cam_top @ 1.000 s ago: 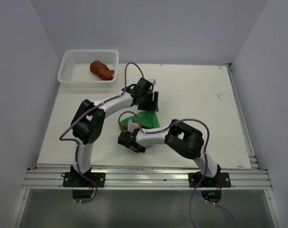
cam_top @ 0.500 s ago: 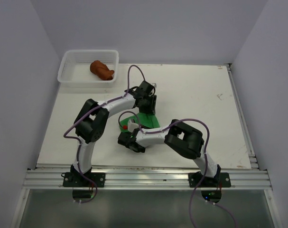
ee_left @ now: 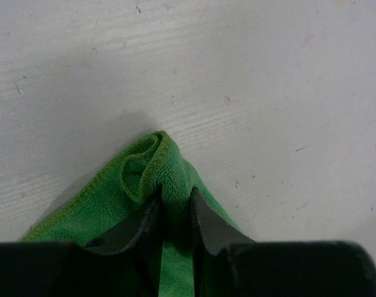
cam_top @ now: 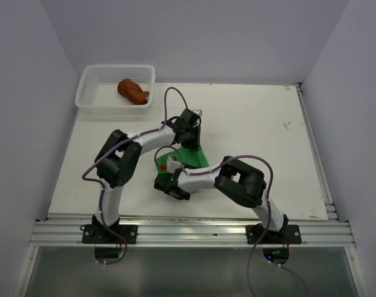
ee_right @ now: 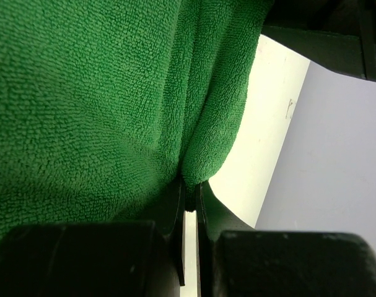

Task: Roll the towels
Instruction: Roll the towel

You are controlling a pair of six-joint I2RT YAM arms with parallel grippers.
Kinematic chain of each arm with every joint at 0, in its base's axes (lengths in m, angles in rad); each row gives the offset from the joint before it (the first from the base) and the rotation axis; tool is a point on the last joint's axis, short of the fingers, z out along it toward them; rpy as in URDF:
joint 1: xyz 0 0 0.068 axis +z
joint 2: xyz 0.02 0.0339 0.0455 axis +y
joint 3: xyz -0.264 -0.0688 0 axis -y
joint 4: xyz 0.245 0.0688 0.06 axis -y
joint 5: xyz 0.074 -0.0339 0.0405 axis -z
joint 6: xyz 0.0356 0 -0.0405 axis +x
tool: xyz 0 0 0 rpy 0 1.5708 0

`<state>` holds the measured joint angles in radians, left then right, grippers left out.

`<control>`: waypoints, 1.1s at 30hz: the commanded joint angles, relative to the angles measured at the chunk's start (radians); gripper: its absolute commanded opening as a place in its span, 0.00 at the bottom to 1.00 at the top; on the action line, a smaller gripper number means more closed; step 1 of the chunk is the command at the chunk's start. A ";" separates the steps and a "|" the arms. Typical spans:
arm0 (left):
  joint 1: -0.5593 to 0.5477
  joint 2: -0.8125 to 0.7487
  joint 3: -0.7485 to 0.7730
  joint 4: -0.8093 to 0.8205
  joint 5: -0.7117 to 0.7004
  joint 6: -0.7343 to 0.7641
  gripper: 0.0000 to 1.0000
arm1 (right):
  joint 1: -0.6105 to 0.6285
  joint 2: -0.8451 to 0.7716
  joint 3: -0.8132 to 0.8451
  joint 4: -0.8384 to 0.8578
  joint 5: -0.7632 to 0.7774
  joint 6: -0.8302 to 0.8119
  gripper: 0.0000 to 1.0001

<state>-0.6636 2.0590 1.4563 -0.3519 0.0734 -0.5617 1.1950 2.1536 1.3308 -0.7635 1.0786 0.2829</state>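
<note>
Mid-table [cam_top: 268, 136], left claw [ee_left: 175, 207] and, seemingly, right claw [ee_right: 189, 197] pinch the green towel [ee_left: 169, 162].

A white table [cam_top: 256, 136] carries a white mesh basket [cam_top: 88, 99] at its far left corner; a rust-brown towel [cam_top: 133, 91] lies bunched inside it; 1 green towel [cam_top: 191, 156] lies near the table's middle, partly hidden by the 2 arms; the left gripper [cam_top: 192, 137] points down onto the towel's far edge; the right gripper [cam_top: 167, 176], its arm folded leftward, meets the towel's near right edge; purple cables [cam_top: 173, 88] loop above both arms.
</note>
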 commanded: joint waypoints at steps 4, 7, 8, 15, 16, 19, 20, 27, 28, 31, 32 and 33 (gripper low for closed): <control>0.022 -0.071 -0.141 0.163 -0.011 -0.067 0.20 | 0.017 0.028 -0.025 0.055 -0.163 0.036 0.00; 0.039 -0.123 -0.243 0.301 0.003 -0.092 0.14 | 0.017 0.026 -0.030 0.059 -0.170 0.025 0.01; 0.039 -0.147 -0.267 0.335 0.005 -0.102 0.14 | 0.017 0.025 -0.033 0.061 -0.174 0.022 0.02; 0.044 -0.154 -0.353 0.514 0.046 -0.122 0.07 | 0.017 -0.066 -0.107 0.154 -0.216 0.033 0.13; 0.044 -0.152 -0.362 0.521 0.048 -0.124 0.07 | 0.018 -0.084 -0.122 0.171 -0.245 0.036 0.15; 0.044 -0.164 -0.413 0.577 0.052 -0.135 0.03 | 0.017 -0.161 -0.174 0.228 -0.272 0.070 0.22; 0.044 -0.168 -0.425 0.593 0.054 -0.138 0.03 | 0.017 -0.176 -0.194 0.240 -0.281 0.076 0.26; 0.044 -0.184 -0.481 0.630 0.035 -0.142 0.00 | 0.015 -0.258 -0.235 0.282 -0.309 0.125 0.34; 0.044 -0.184 -0.482 0.630 0.035 -0.142 0.00 | 0.015 -0.271 -0.240 0.283 -0.310 0.131 0.34; 0.042 -0.189 -0.490 0.633 0.028 -0.142 0.00 | 0.009 -0.303 -0.249 0.279 -0.312 0.156 0.38; 0.042 -0.191 -0.491 0.633 0.023 -0.142 0.00 | 0.006 -0.310 -0.246 0.277 -0.307 0.160 0.39; 0.042 -0.191 -0.493 0.633 0.020 -0.142 0.00 | 0.008 -0.316 -0.243 0.262 -0.296 0.174 0.40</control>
<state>-0.6334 1.8816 0.9989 0.2218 0.1513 -0.6991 1.2201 1.9167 1.0798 -0.5980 0.8890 0.2558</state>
